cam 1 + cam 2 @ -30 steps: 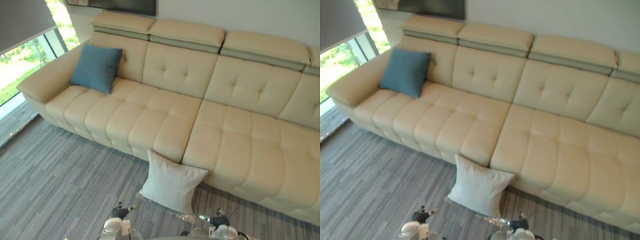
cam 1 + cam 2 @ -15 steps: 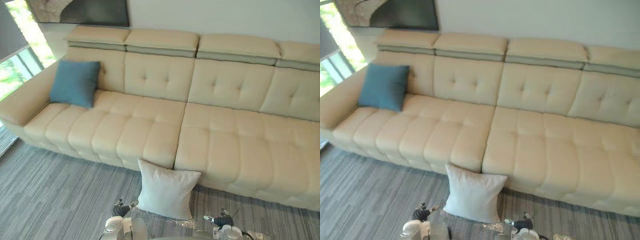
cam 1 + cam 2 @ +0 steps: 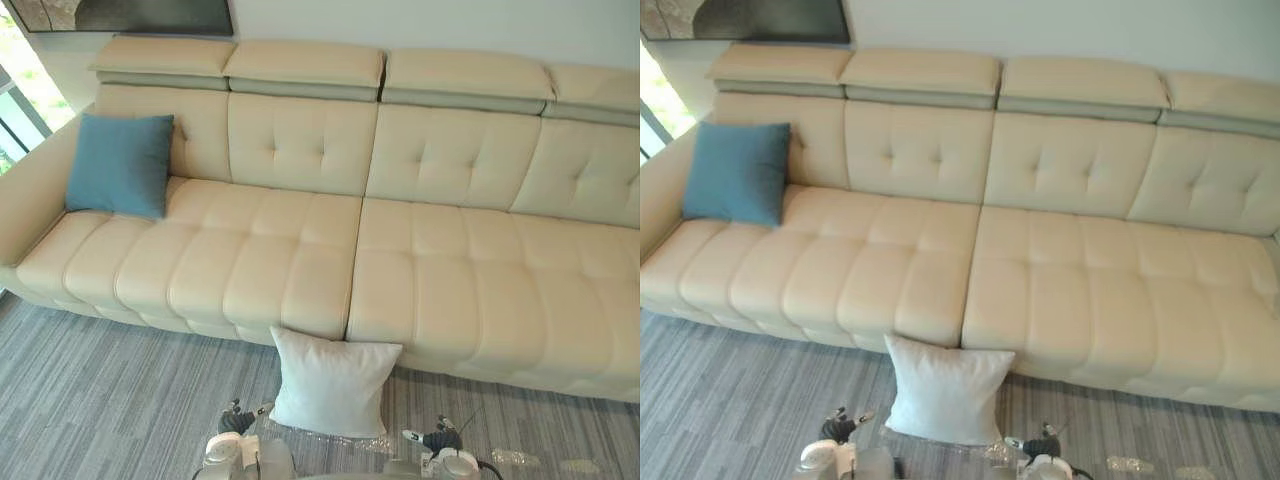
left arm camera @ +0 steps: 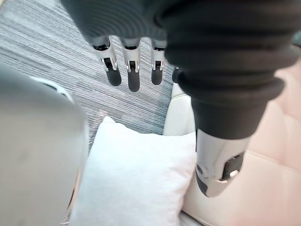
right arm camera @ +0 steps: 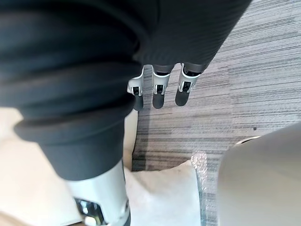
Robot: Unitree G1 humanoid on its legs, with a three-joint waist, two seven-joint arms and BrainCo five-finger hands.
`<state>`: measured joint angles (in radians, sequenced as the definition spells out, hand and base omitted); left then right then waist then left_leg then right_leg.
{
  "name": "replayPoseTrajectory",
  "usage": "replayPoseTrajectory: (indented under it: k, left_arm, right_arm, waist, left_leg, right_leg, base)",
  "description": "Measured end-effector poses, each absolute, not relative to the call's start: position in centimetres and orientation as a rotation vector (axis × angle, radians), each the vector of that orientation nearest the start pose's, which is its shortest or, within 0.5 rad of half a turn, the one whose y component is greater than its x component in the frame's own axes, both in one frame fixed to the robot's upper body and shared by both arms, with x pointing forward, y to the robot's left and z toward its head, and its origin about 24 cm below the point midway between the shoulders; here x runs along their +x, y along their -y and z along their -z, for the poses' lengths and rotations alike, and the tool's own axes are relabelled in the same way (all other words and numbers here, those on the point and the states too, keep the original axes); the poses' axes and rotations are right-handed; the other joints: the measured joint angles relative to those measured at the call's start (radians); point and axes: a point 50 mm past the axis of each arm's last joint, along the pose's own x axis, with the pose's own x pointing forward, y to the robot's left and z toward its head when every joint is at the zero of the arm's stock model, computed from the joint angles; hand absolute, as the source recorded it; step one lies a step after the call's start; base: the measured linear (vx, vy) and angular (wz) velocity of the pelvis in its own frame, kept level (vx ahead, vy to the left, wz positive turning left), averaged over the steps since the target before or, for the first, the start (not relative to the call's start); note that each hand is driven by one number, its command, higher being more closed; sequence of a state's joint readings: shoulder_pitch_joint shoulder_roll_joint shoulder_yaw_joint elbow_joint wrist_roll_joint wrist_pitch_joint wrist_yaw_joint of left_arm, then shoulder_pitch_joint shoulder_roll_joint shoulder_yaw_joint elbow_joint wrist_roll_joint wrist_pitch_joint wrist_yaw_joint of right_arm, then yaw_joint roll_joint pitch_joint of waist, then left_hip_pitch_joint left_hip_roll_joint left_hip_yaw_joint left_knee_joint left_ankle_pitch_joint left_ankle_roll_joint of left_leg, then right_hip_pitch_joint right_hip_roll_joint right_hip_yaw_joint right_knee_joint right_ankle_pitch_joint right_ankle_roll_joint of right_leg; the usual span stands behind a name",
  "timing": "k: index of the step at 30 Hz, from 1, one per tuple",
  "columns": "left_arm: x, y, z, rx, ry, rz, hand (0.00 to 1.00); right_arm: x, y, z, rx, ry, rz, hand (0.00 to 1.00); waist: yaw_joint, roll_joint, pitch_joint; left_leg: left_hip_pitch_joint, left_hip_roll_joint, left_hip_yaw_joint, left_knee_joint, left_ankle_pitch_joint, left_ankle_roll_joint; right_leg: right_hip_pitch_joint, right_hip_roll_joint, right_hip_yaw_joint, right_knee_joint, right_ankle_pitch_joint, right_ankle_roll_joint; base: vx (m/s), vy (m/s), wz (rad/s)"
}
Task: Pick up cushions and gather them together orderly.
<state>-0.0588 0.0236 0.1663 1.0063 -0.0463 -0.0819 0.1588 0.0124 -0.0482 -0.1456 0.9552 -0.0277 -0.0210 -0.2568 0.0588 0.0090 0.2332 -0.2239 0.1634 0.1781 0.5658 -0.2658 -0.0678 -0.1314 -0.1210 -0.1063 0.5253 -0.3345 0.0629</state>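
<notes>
The sofa ran past the right edge, its right end cut off. The wall picture was clipped by the top edge. The white cushion hid part of the sofa's front edge.

Blue cushion propped upright at the sofa's left end, white cushion on floor leaning against its front edge

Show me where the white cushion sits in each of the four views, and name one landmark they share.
Left eye view: white cushion low centre, on the carpet against the sofa front.
Right eye view: cushion low centre, same spot.
Left wrist view: cushion beyond the left hand, beside the sofa.
Right wrist view: cushion beyond the right hand.
Shared landmark: the sofa's front edge behind the cushion.
</notes>
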Motion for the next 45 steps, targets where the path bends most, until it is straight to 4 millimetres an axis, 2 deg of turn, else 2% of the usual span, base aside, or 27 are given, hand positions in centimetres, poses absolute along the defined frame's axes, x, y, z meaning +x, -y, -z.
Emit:
replayPoseTrajectory:
  k: [1,2,4,7,9,10,12,13,15,16,17,19,20,22,23,25,26,27,31,32,35,39,40,41,42,45]
  left_arm:
    - [18.0,-18.8,12.9,-0.04,-0.813,-0.345,0.0]
    - [18.6,-18.9,12.5,-0.047,-0.795,-0.36,0.0]
    - [20.7,-19.7,11.2,-0.069,-0.723,-0.404,0.0]
    - [22.9,-20.5,9.5,-0.087,-0.635,-0.443,0.0]
    - [26.0,-21.4,6.7,-0.126,-0.505,-0.487,0.0]
    - [26.4,-21.6,6.3,-0.132,-0.49,-0.493,0.0]
    - [29.1,-22.9,3.2,-0.167,-0.367,-0.532,0.0]
    - [29.4,-23.1,2.7,-0.174,-0.351,-0.538,0.0]
    - [31.6,-24.8,-1.1,-0.225,-0.206,-0.581,0.0]
    - [32.0,-25.0,-1.6,-0.227,-0.187,-0.582,0.0]
    - [32.6,-25.4,-2.9,-0.231,-0.145,-0.585,0.0]
    - [34.4,-26.6,-7.3,-0.225,-0.005,-0.593,0.0]
    - [34.6,-26.7,-7.8,-0.223,0.012,-0.592,0.0]
    - [36.0,-26.6,-12.0,-0.185,0.139,-0.554,0.0]
    - [36.2,-26.6,-12.5,-0.181,0.152,-0.549,0.0]
    - [37.1,-25.8,-15.7,-0.171,0.246,-0.516,0.0]
    - [37.3,-25.6,-16.1,-0.174,0.256,-0.509,0.0]
    - [37.7,-24.8,-17.4,-0.165,0.289,-0.479,0.0]
    - [38.7,-22.6,-20.2,-0.144,0.355,-0.421,0.0]
    - [39.0,-21.9,-21.1,-0.137,0.378,-0.408,0.0]
    - [39.4,-19.4,-24.0,-0.121,0.448,-0.362,0.0]
    - [39.5,-17.3,-25.9,-0.123,0.496,-0.333,0.0]
    - [39.5,-17.0,-26.1,-0.117,0.5,-0.337,0.0]
    - [39.5,-17.0,-26.1,-0.116,0.501,-0.336,0.0]
    - [39.5,-16.7,-26.4,-0.108,0.507,-0.331,1.0]
    - [39.6,-15.8,-27.2,-0.087,0.523,-0.313,1.0]
  right_arm:
    - [16.1,20.0,13.3,-0.103,-0.875,0.405,0.0]
    - [16.7,20.0,12.9,-0.092,-0.852,0.419,0.0]
    - [19.1,20.2,11.4,-0.054,-0.753,0.461,0.0]
    - [21.3,20.5,9.8,-0.018,-0.665,0.498,0.0]
    - [24.6,21.0,7.1,0.029,-0.545,0.539,0.0]
    - [25.1,21.1,6.7,0.036,-0.53,0.543,0.0]
    - [29.1,21.4,2.6,0.08,-0.372,0.549,0.0]
    - [29.5,21.4,2.1,0.082,-0.354,0.548,0.0]
    - [33.0,21.5,-2.8,0.116,-0.185,0.527,0.0]
    - [33.4,21.6,-3.6,0.119,-0.16,0.525,0.0]
    - [34.2,21.7,-5.2,0.125,-0.105,0.518,0.0]
    - [36.5,21.5,-10.5,0.135,0.058,0.487,0.0]
    - [36.7,21.5,-11.1,0.138,0.075,0.483,0.0]
    - [37.8,20.9,-15.7,0.138,0.214,0.443,0.0]
    - [37.9,20.8,-16.1,0.134,0.228,0.437,0.0]
    - [38.7,19.7,-19.3,0.149,0.312,0.397,0.0]
    - [38.8,19.5,-19.6,0.151,0.322,0.391,0.0]
    - [39.1,18.8,-21.1,0.162,0.355,0.366,0.0]
    - [39.4,17.4,-23.6,0.193,0.415,0.326,0.0]
    - [39.5,17.0,-24.5,0.203,0.435,0.321,0.0]
    - [39.6,14.8,-27.0,0.282,0.477,0.275,0.0]
    - [39.9,13.1,-28.2,0.327,0.475,0.243,0.0]
    - [39.9,12.7,-28.6,0.334,0.479,0.238,1.0]
    - [39.9,12.7,-28.6,0.335,0.479,0.238,1.0]
    - [40.0,12.7,-28.8,0.333,0.477,0.24,1.0]
    - [40.1,12.8,-29.3,0.348,0.476,0.234,1.0]
  waist:
    - [-0.001,0.002,0.057]
    - [-0.001,-0.001,0.068]
    - [-0.004,-0.007,0.128]
    - [-0.01,-0.02,0.156]
    - [-0.014,-0.028,0.202]
    - [-0.014,-0.029,0.204]
    - [-0.018,-0.03,0.254]
    - [-0.018,-0.03,0.263]
    - [-0.022,-0.034,0.301]
    - [-0.021,-0.034,0.308]
    - [-0.021,-0.033,0.312]
    - [-0.019,-0.036,0.335]
    - [-0.019,-0.036,0.335]
    - [-0.015,-0.037,0.338]
    - [-0.015,-0.037,0.338]
    - [-0.014,-0.036,0.339]
    - [-0.014,-0.036,0.339]
    - [-0.013,-0.036,0.339]
    - [-0.014,-0.036,0.339]
    - [-0.017,-0.036,0.342]
    - [-0.024,-0.038,0.344]
    - [-0.026,-0.037,0.345]
    - [-0.028,-0.037,0.345]
    - [-0.028,-0.037,0.345]
    - [-0.029,-0.037,0.345]
    - [-0.029,-0.038,0.346]
  left_leg:
    - [-0.097,0.022,-0.001,0.096,-0.03,-0.007]
    - [-0.135,0.029,-0.001,0.131,-0.039,-0.006]
    - [-0.248,0.06,0.0,0.243,-0.075,-0.011]
    - [-0.365,0.077,-0.001,0.325,-0.091,-0.003]
    - [-0.522,0.095,-0.008,0.421,-0.1,0.008]
    - [-0.546,0.098,-0.008,0.432,-0.101,0.009]
    - [-0.692,0.115,-0.006,0.497,-0.102,0.013]
    - [-0.706,0.117,-0.005,0.501,-0.101,0.015]
    - [-0.844,0.127,0.0,0.545,-0.092,0.031]
    - [-0.864,0.128,0.002,0.55,-0.086,0.04]
    - [-0.909,0.132,0.003,0.566,-0.084,0.045]
    - [-1.025,0.146,0.005,0.626,-0.086,0.053]
    - [-1.039,0.147,0.005,0.633,-0.087,0.054]
    - [-1.131,0.155,0.002,0.696,-0.094,0.067]
    - [-1.14,0.156,0.001,0.702,-0.095,0.068]
    - [-1.194,0.157,-0.01,0.733,-0.097,0.071]
    - [-1.202,0.157,-0.013,0.738,-0.097,0.071]
    - [-1.224,0.155,-0.02,0.747,-0.097,0.071]
    - [-1.272,0.145,-0.027,0.743,-0.083,0.08]
    - [-1.287,0.137,-0.03,0.74,-0.074,0.072]
    - [-1.322,0.13,-0.044,0.737,-0.06,0.066]
    - [-1.325,0.119,-0.045,0.73,-0.058,0.066]
    - [-1.327,0.113,-0.045,0.726,-0.057,0.066]
    - [-1.327,0.112,-0.045,0.725,-0.057,0.065]
    - [-1.329,0.105,-0.045,0.72,-0.052,0.065]
    - [-1.335,0.095,-0.048,0.702,-0.036,0.065]
  right_leg:
    - [-0.116,0.005,0.02,0.126,-0.041,-0.009]
    - [-0.161,0.011,0.031,0.171,-0.05,-0.01]
    - [-0.294,0.026,0.061,0.298,-0.082,-0.018]
    - [-0.428,0.035,0.084,0.387,-0.093,-0.021]
    - [-0.595,0.045,0.105,0.481,-0.099,-0.016]
    - [-0.62,0.047,0.109,0.492,-0.099,-0.017]
    - [-0.773,0.057,0.124,0.543,-0.075,-0.015]
    - [-0.787,0.057,0.125,0.547,-0.071,-0.015]
    - [-0.931,0.065,0.14,0.577,-0.045,-0.006]
    - [-0.953,0.065,0.142,0.583,-0.039,-0.002]
    - [-0.998,0.065,0.148,0.597,-0.034,0.004]
    - [-1.116,0.071,0.16,0.645,-0.022,0.003]
    - [-1.13,0.071,0.162,0.652,-0.022,0.003]
    - [-1.226,0.071,0.17,0.717,-0.03,0.017]
    - [-1.235,0.071,0.17,0.723,-0.03,0.017]
    - [-1.289,0.071,0.169,0.755,-0.032,0.019]
    - [-1.296,0.07,0.168,0.761,-0.033,0.02]
    - [-1.316,0.07,0.166,0.772,-0.034,0.022]
    - [-1.364,0.059,0.16,0.777,-0.029,0.025]
    - [-1.377,0.054,0.158,0.777,-0.026,0.021]
    - [-1.401,0.047,0.144,0.775,-0.014,0.003]
    - [-1.403,0.04,0.143,0.774,-0.015,0.005]
    - [-1.405,0.033,0.141,0.774,-0.016,0.006]
    - [-1.405,0.033,0.141,0.774,-0.016,0.006]
    - [-1.407,0.031,0.142,0.772,-0.017,0.007]
    - [-1.408,0.027,0.14,0.759,-0.013,0.008]
  base:
    - [-0.2,-0.039,-0.28]
    - [-0.3,-0.071,-0.43]
    - [-0.29,-0.057,-0.37]
    - [-0.27,-0.038,-0.26]
    - [-0.29,-0.017,-0.25]
    - [-0.25,0.007,-0.25]
    - [-0.21,0.019,-0.24]
    - [-0.18,0.027,-0.24]
    - [-0.16,0.027,-0.2]
    - [-0.1,0.015,-0.1]
    - [-0.07,0.001,-0.13]
    - [-0.06,0.007,-0.15]
    - [-0.04,-0.002,-0.05]
    - [-0.04,-0.032,-0.03]
    - [-0.07,-0.04,-0.04]
    - [-0.06,-0.028,-0.01]
    - [-0.08,-0.029,0.03]
    - [-0.09,-0.027,0.03]
    - [-0.09,-0.016,0.07]
    - [-0.04,-0.003,0.11]
    - [-0.02,0.007,0.08]
    - [0.01,0.019,0.1]
    - [0.01,0.019,0.09]
    - [0.0,0.025,0.11]
    - [-0.01,0.018,0.15]
    - [-0.02,0.021,0.11]
